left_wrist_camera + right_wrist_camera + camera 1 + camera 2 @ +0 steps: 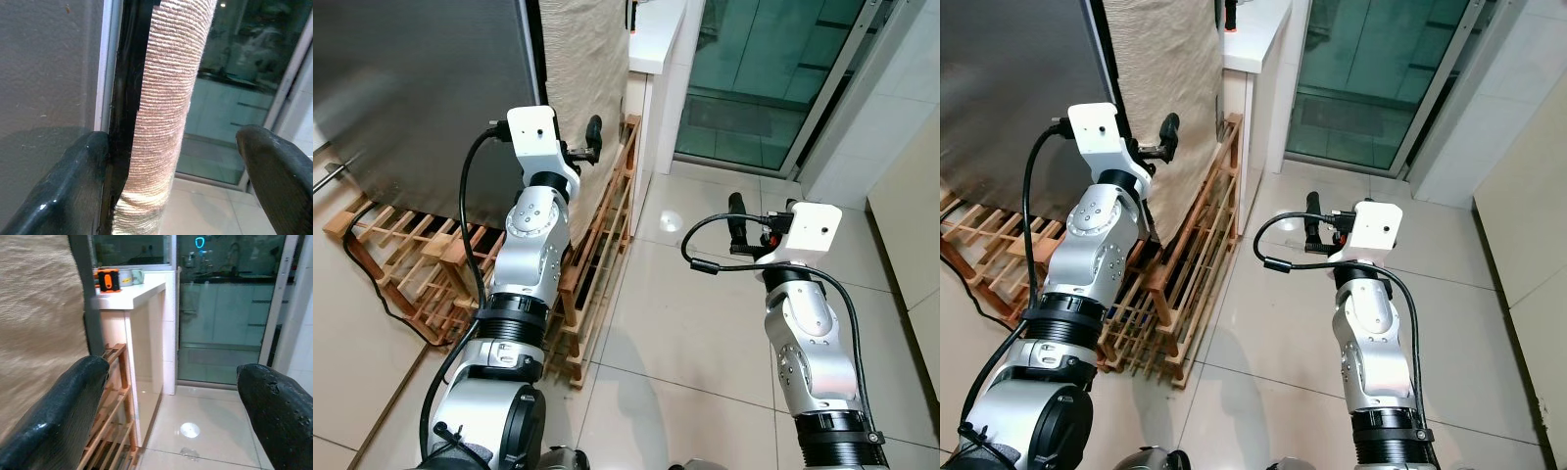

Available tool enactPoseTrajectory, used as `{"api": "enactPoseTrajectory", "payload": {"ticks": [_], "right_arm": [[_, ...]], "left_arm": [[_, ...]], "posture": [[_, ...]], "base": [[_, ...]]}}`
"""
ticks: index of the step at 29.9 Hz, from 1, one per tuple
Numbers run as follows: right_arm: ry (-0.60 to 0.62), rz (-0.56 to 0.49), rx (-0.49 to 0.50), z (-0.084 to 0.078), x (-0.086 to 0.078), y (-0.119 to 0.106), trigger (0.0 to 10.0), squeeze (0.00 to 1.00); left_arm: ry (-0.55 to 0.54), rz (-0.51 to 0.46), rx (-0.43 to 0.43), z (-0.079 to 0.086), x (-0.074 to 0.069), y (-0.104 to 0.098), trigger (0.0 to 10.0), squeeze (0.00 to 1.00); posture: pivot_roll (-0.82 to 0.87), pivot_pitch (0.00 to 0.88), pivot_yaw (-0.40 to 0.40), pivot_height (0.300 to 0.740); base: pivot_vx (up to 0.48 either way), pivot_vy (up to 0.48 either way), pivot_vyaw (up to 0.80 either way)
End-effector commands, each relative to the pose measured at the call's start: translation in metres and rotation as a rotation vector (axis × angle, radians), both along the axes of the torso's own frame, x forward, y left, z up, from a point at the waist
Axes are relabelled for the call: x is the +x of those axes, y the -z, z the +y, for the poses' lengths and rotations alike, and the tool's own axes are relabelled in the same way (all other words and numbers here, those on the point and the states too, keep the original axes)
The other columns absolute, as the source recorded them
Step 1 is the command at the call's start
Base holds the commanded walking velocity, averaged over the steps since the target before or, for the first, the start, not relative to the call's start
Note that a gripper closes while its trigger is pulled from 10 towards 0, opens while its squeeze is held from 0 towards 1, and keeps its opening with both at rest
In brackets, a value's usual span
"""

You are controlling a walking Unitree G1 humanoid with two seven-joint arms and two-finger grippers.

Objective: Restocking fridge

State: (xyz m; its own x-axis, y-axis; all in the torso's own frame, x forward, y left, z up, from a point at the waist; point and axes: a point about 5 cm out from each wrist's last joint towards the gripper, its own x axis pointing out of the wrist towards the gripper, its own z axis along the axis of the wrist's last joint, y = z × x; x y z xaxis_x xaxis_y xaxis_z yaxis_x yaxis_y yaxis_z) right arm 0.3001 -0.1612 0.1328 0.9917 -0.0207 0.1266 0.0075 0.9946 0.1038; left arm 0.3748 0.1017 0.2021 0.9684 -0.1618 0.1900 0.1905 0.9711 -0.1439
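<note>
Step in hand, as I judge it: opening the fridge (421, 88) before any restocking. My left claw (590, 140) is raised at about 11 o'clock, fingers spread wide and empty, one finger (73, 181) just beside the dark door seam (128, 98), the other out past the woven cover (168, 107) that hangs down the fridge's side. To do this well I should work a fingertip into the seam rather than onto the cloth, then pull along the door's swing and keep my elbow off the rack. My right claw (744, 227) is held at about 2 o'clock over the floor, wide and empty, well apart from the fridge. Fridge door: brushed grey metal, flat, matte, faintly smudged; likely slick to grip. Cover: beige, ribbed, coarse weave, soft and yielding. Wooden rack (597, 245): slatted, light timber, low at the fridge's foot. Floor (685, 323): pale glossy tile, reflective. Desk (129, 296): white, with an orange-and-black object (108, 280) on top. Sliding glass door (764, 69): green-tinted, metal-framed.
</note>
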Motion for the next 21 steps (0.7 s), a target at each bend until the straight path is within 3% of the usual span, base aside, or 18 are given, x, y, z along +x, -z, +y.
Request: {"api": "enactPoseTrajectory", "payload": {"ticks": [1, 3, 4, 7, 9, 12, 13, 15, 16, 18, 19, 21], "right_arm": [[0.007, 0.008, -0.007, -0.003, -0.002, 0.001, 10.0, 1.00], [-0.014, 0.019, -0.015, -0.003, -0.002, 0.002, 10.0, 1.00], [-0.014, 0.019, -0.015, -0.003, -0.002, 0.002, 10.0, 1.00], [-0.022, 0.028, -0.022, -0.005, -0.005, 0.004, 10.0, 1.00], [-0.021, 0.029, -0.022, -0.005, -0.006, 0.004, 10.0, 1.00], [-0.027, 0.027, -0.019, -0.005, -0.008, 0.002, 10.0, 1.00], [-0.047, 0.043, -0.022, -0.004, -0.013, 0.006, 10.0, 1.00], [-0.047, 0.043, -0.022, -0.004, -0.013, 0.006, 10.0, 1.00], [-0.059, 0.067, -0.028, -0.005, -0.019, 0.011, 10.0, 1.00], [-0.062, 0.076, -0.030, -0.006, -0.021, 0.014, 10.0, 1.00], [-0.067, 0.092, -0.031, -0.005, -0.025, 0.017, 10.0, 1.00], [-0.076, 0.097, -0.033, -0.003, -0.027, 0.018, 10.0, 1.00]], "left_arm": [[0.155, -0.059, 0.043, -0.035, 0.000, -0.019, 10.0, 0.00], [0.310, -0.031, 0.101, -0.065, 0.000, -0.012, 10.0, 0.00], [0.310, -0.031, 0.101, -0.065, 0.000, -0.012, 10.0, 0.00], [0.473, -0.010, 0.107, -0.104, -0.004, -0.010, 10.0, 0.00], [0.497, -0.012, 0.101, -0.110, -0.006, -0.011, 10.0, 0.00], [0.613, -0.018, 0.033, -0.135, -0.015, -0.016, 10.0, 0.00], [0.725, -0.048, -0.027, -0.158, -0.027, -0.025, 10.0, 0.00], [0.725, -0.048, -0.027, -0.158, -0.027, -0.025, 10.0, 0.00], [0.826, -0.092, -0.076, -0.178, -0.039, -0.037, 10.0, 0.00], [0.860, -0.110, -0.095, -0.185, -0.043, -0.043, 10.0, 0.00], [0.978, -0.150, -0.164, -0.200, -0.056, -0.057, 10.0, 0.00], [1.046, -0.180, -0.203, -0.206, -0.065, -0.066, 10.0, 0.00]], "posture": [[-0.15, 0.012, -0.001, 0.740], [-0.15, 0.008, -0.004, 0.740], [-0.15, 0.008, -0.004, 0.740], [-0.17, 0.005, 0.002, 0.740], [-0.17, 0.005, 0.002, 0.740], [-0.18, 0.002, 0.007, 0.740], [-0.20, 0.003, 0.012, 0.740], [-0.20, 0.003, 0.012, 0.740], [-0.20, 0.003, 0.008, 0.740], [-0.20, 0.003, 0.008, 0.740], [-0.20, 0.003, 0.005, 0.740], [-0.20, 0.003, 0.005, 0.740]], "base": [[0.000, 0.000, 0.00], [0.000, 0.000, 0.00], [0.000, 0.000, 0.00], [0.000, 0.000, 0.00], [0.000, 0.000, 0.00], [0.000, 0.000, 0.00], [0.000, 0.000, 0.00], [0.000, 0.000, 0.00], [0.000, 0.000, 0.00], [0.000, 0.000, 0.00], [0.000, 0.000, 0.00], [0.000, 0.000, 0.00]]}}
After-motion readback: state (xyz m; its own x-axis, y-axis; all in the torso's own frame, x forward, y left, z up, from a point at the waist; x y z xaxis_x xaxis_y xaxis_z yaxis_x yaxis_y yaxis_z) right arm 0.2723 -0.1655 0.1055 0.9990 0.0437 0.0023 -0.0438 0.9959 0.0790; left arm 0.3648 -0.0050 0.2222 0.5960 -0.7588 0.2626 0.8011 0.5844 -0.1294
